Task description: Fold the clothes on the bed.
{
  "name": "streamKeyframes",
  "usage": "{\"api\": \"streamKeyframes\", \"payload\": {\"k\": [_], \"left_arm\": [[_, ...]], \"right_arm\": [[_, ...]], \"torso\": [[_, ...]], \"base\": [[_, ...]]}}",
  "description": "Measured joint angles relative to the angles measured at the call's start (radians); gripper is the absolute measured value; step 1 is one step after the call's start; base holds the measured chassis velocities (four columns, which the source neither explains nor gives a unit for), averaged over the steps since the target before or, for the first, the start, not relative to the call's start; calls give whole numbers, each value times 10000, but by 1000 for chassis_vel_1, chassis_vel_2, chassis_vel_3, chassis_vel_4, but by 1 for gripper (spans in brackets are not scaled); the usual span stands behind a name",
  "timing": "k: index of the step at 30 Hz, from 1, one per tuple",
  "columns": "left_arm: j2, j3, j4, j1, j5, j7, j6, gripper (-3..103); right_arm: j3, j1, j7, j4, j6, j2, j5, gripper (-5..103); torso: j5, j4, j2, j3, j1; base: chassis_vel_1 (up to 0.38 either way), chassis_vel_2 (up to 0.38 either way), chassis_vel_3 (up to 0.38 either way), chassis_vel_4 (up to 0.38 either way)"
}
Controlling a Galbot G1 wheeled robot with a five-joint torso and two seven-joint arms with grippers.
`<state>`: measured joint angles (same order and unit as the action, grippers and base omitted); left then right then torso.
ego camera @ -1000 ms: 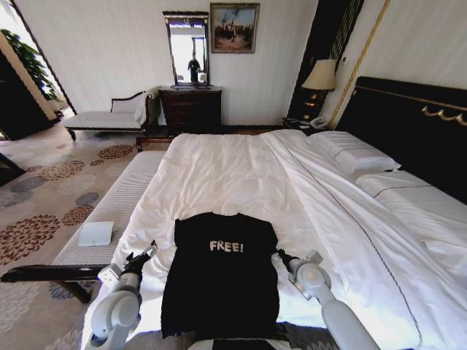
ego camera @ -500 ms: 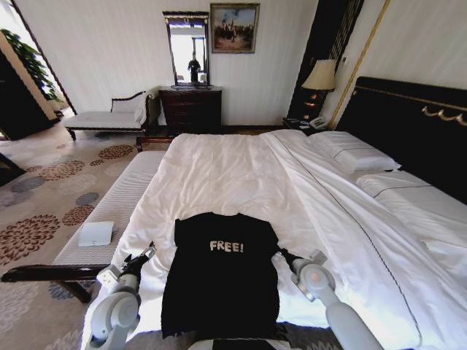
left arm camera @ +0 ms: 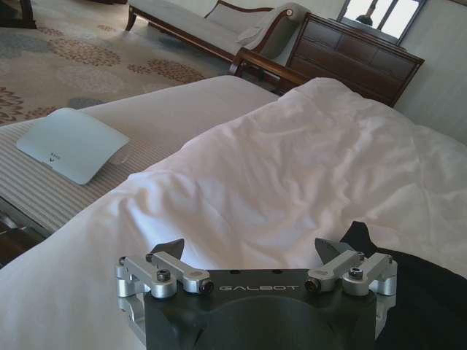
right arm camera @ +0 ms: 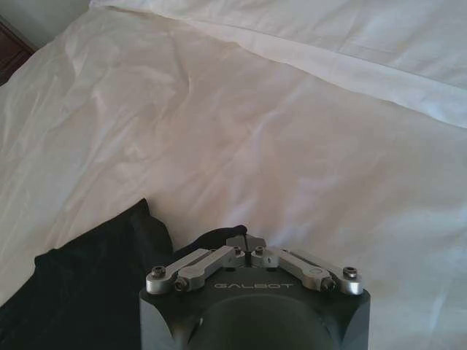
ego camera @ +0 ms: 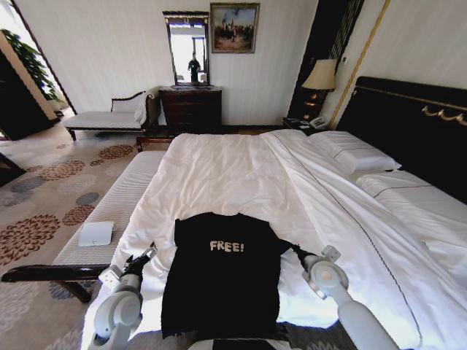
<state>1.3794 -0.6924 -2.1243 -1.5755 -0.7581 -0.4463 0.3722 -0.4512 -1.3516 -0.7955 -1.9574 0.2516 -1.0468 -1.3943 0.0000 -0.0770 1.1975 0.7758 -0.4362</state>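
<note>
- T-shirt (ego camera: pixel 222 273) lies flat at the bed's (ego camera: pixel 241 175) near edge; I see no fold yet.
- Right hand (ego camera: pixel 290 246) is clenched on its sleeve.
- Left hand (ego camera: pixel 148 252) is released beside it.

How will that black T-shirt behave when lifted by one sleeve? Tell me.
The black T-shirt is probably floppy: it lies flat on the bed, and its sleeve bunches where the right hand pinches it. It likely drapes and drags. Left hand is open.
</note>
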Motion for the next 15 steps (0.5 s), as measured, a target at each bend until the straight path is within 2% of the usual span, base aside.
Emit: {"api": "streamKeyframes", "payload": {"k": [8,15], "left_arm": [[10,-2,121,16,-14,-4,-44,100],[47,62,171,43,9,-7,-48,100]], "right_arm": [[167,-1032,-348,-683,-201,-144,339,0],[389,-1187,-585,-918,-218,-217,329,0]], "torso": [[-1,-1,0,0,0],[-1,-1,0,0,0]], "base": [[0,0,0,0],[0,0,0,0]]}}
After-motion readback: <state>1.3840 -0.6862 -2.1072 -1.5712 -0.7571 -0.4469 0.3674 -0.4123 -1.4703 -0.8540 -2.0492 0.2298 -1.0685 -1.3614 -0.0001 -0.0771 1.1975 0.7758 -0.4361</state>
